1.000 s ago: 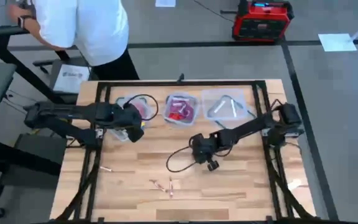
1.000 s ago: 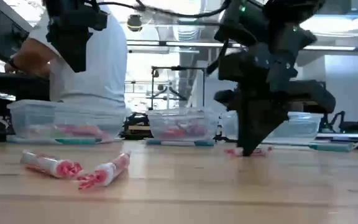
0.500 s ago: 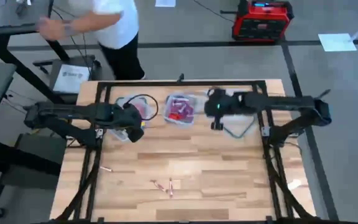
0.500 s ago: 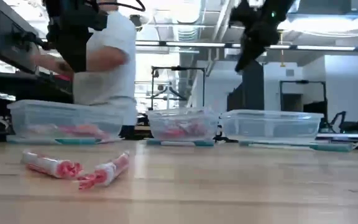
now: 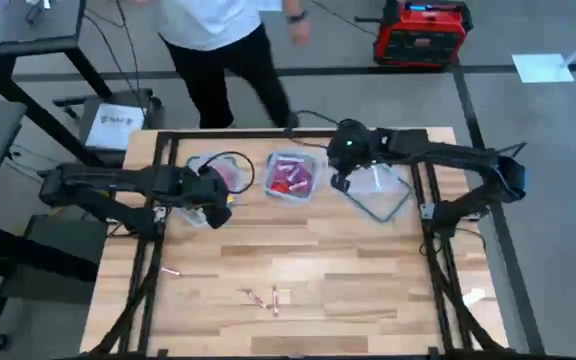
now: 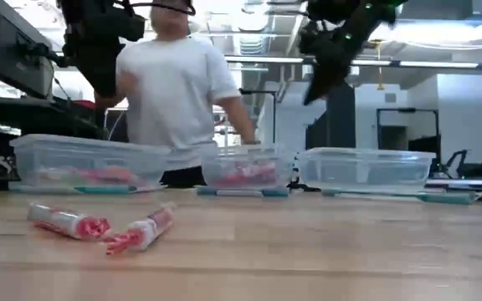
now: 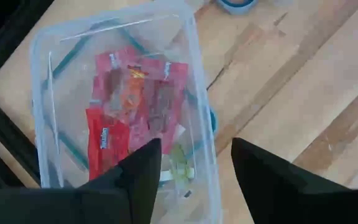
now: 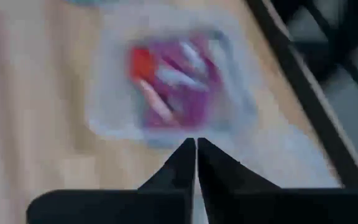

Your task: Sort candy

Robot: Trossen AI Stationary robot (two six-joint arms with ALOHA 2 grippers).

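Note:
Candy in red and pink wrappers [image 7: 132, 106] lies in the left clear tub [image 5: 208, 178]. My left gripper [image 7: 191, 163] hangs open above that tub, touching nothing. More red and purple candy [image 5: 292, 176] fills the middle tub [image 6: 245, 167]. My right gripper [image 8: 196, 152] is shut and high above the table's far side [image 5: 341, 180], between the middle tub and the right tub [image 5: 376, 185]; nothing shows between its fingers. Loose candy [image 5: 264, 297] lies on the wood near the front edge, and two pieces [image 6: 107, 227] show in the low view.
A person in a white shirt [image 6: 174, 92] stands just beyond the table's far edge. A black frame [image 5: 158, 200] runs along the table's sides. A single candy [image 5: 171, 271] lies at the near left. Bare wood stretches between the tubs and the loose candy.
My right gripper has risen from the table's middle, swung toward the far edge and rolled, ending high between the middle and right tubs. The pink candy beneath it a second ago no longer shows on the wood. The person has walked toward the right behind the table.

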